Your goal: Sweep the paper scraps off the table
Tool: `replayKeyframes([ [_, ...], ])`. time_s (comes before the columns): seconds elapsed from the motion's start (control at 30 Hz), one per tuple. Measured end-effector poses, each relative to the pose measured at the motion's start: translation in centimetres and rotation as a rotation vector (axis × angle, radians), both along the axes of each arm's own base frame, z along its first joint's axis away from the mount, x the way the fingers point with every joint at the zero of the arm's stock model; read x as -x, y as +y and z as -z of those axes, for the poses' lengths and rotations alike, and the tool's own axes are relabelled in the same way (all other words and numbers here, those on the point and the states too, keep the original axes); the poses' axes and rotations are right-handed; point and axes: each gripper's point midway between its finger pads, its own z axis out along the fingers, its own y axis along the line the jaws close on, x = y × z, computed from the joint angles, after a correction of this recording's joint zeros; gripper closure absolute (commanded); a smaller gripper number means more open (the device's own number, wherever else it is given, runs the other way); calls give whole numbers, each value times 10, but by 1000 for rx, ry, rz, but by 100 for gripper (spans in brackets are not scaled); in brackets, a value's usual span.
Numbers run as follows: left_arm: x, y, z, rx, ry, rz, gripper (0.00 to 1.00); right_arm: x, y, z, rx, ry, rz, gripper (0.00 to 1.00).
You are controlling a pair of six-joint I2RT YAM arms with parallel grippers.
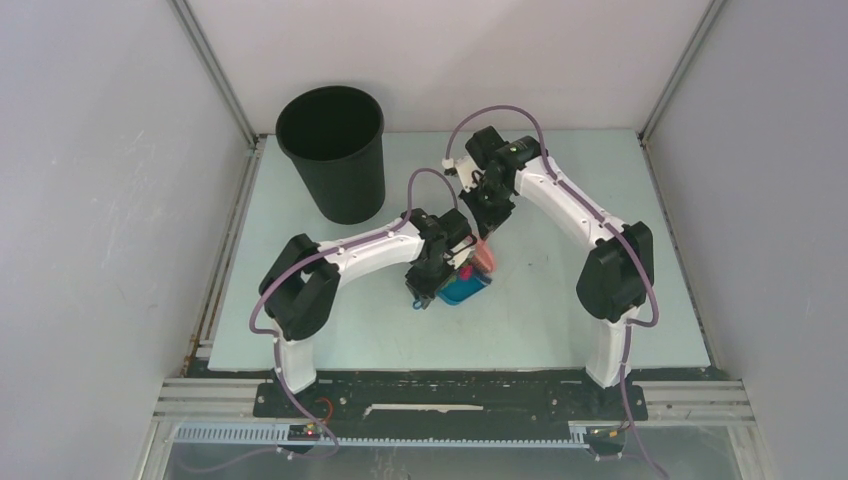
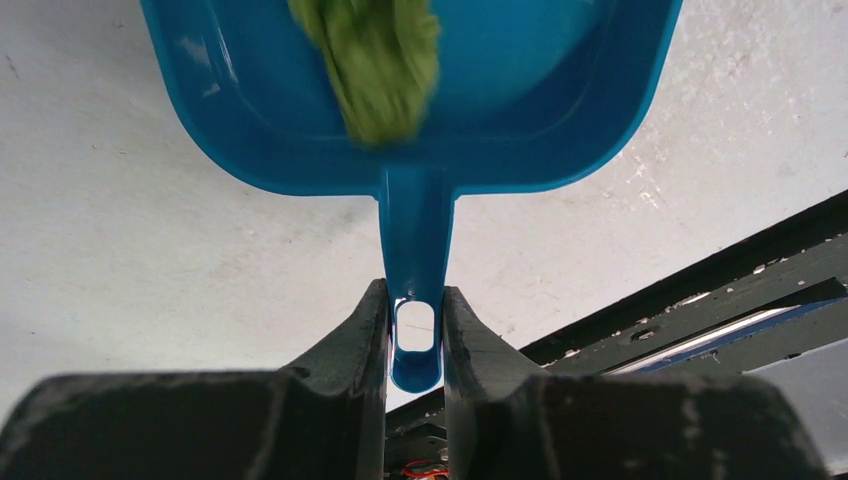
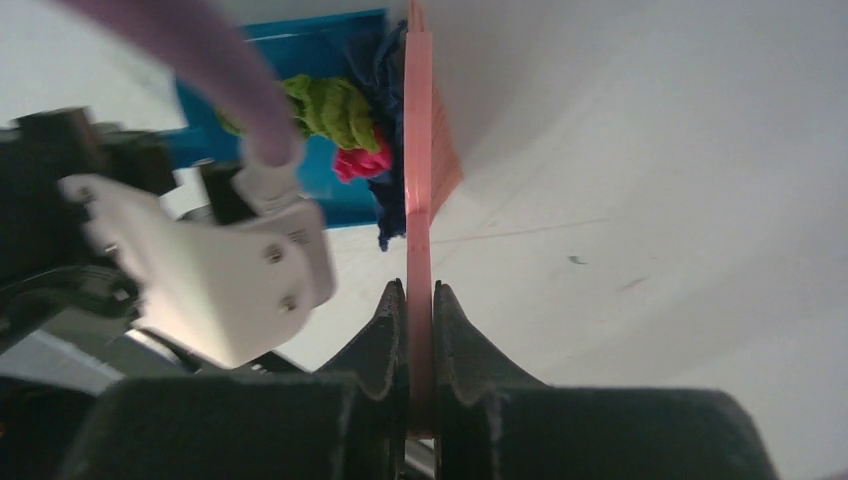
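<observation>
The left jaws are clamped on the end of the handle of the blue pan (image 2: 250, 120), which sits at the middle of the counter (image 1: 560, 310) with its mouth turned away from the left arm; I cannot tell whether it lies flat. The right jaws are pressed together on the thin pink brush (image 3: 420, 200), seen edge-on at the pan's mouth. The scraps (image 3: 335, 105) are bunched in the pan against the brush: a green one inside the pan, a magenta one beside it, and a dark blue one touching the brush at the pan's lip. A black bin (image 1: 335, 150) stands at the counter's far left, well apart from the pan.
</observation>
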Motion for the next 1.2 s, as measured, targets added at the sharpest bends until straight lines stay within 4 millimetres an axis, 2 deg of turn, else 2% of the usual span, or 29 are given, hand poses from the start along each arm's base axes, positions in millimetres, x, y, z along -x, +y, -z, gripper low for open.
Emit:
replayKeyframes([
  [0.1, -1, -1, 0, 2, -3, 0, 100, 16, 12, -1, -71, 77, -11, 100],
  [0.2, -1, -1, 0, 2, -3, 0, 100, 23, 18, -2, -112, 115, -12, 100],
  [0.4, 1, 1, 7, 5, -6, -2, 100, 24, 15, -7, -186, 177, 37, 100],
  [0.6, -1, 1, 10, 46, -56, -9, 100, 9, -9, -11, -195, 164, 122, 100],
  [0.83, -21, -11, -14, 149, -196, -29, 100, -1, -34, -24, -147, 92, 170, 100],
  [1.0, -30, -18, -25, 196, -251, -43, 100, -12, -47, -44, -149, 19, 193, 100],
  [1.2, -36, -23, -32, 231, -290, -48, 100, -28, -81, -69, -177, -52, 280, 100],
])
